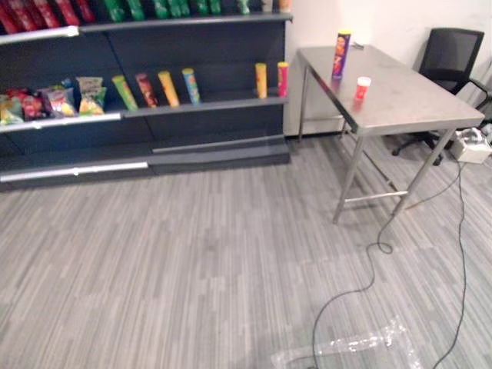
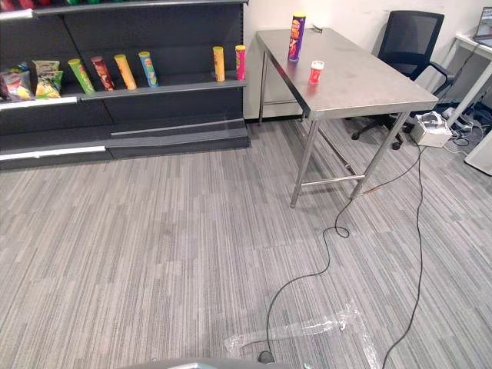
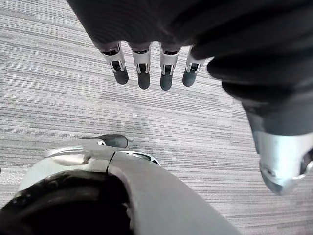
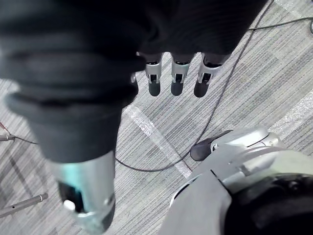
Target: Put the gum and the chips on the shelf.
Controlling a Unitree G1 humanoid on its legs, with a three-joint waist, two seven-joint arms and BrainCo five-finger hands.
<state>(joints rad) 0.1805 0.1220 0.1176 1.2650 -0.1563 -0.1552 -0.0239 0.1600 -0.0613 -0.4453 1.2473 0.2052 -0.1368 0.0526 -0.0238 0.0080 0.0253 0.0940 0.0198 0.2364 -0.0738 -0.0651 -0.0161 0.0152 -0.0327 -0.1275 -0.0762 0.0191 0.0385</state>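
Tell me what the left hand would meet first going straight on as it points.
Most likely the grey striped carpet: the left hand, fingers straight and empty, points down at it with nothing between in its wrist view. How far off is unclear.

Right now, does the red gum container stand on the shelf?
No, the gum container stands on the steel table, near the tall purple chips can.
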